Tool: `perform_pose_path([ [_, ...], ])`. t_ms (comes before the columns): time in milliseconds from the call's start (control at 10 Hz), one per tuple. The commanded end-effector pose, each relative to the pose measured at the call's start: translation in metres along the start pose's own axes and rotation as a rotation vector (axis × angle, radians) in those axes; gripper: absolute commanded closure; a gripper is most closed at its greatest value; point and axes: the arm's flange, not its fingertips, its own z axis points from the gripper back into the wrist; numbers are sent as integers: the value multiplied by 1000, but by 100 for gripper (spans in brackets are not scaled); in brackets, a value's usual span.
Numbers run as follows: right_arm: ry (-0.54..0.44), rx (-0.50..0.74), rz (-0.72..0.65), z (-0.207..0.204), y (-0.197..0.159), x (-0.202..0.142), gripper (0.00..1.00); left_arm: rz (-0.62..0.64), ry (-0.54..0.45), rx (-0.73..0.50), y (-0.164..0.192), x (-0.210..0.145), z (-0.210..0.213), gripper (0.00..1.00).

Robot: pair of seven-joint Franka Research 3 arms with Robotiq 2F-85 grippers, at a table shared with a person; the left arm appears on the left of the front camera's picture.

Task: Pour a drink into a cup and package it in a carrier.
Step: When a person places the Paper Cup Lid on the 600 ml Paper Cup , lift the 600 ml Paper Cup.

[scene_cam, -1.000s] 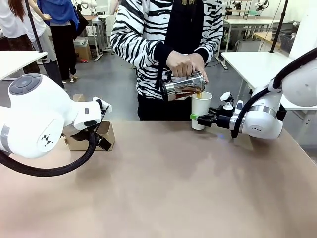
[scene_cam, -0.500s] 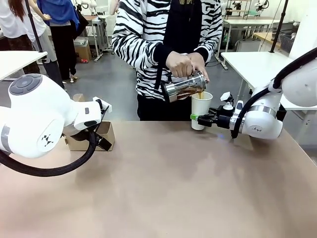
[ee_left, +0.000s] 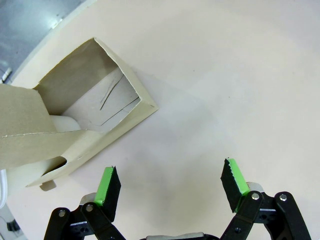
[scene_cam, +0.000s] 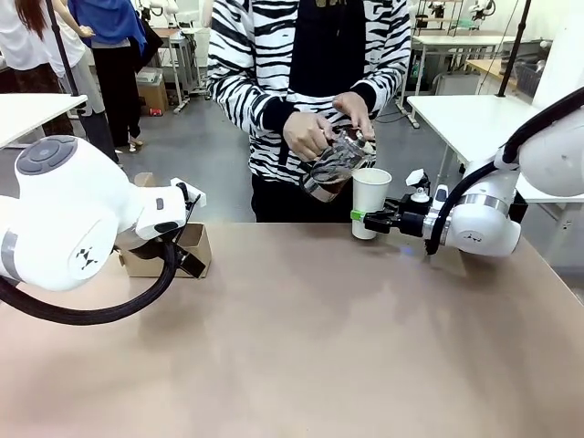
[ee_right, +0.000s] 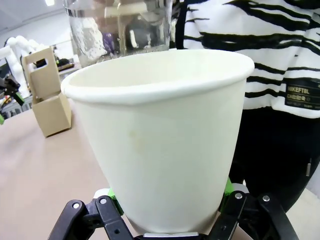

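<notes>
Cup [scene_cam: 370, 203] stood open, no lid on it, at the far right of the table [scene_cam: 319, 365], in front of the person. The right gripper [scene_cam: 366, 217] pinched it low on the wall, with green pads on either side of the base in the right wrist view [ee_right: 167, 202]. I could not see into the cup [ee_right: 160, 140] from any camera, so fill level is unknown. The pitcher [scene_cam: 336, 162] was held in both of the person's hands [scene_cam: 306, 134], just beside the cup's rim and tilted. A little drink [scene_cam: 321, 185] sat dark in its lower end and no stream was visible. My judgement: pouring was at or near its end, though I could not confirm it. The carrier [scene_cam: 187, 246] sat well apart from the cup, at the far left of the table. The left gripper [ee_left: 170, 182] hung just beside the carrier [ee_left: 95, 110] with its jaws spread wide over bare tabletop, holding nothing. Remaining, as I read it: lidding the cup, carrying it across to the carrier, and seating it in a hole. Packaging not yet begun.
</notes>
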Motion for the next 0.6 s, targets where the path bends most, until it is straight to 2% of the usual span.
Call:
perform_pose_path([
  [0,-2,-1,3,-1,1,3,19,1,-2,-2,0,0,1,0],
  [500,-2,-1,3,-1,1,3,19,1,-2,-2,0,0,1,0],
])
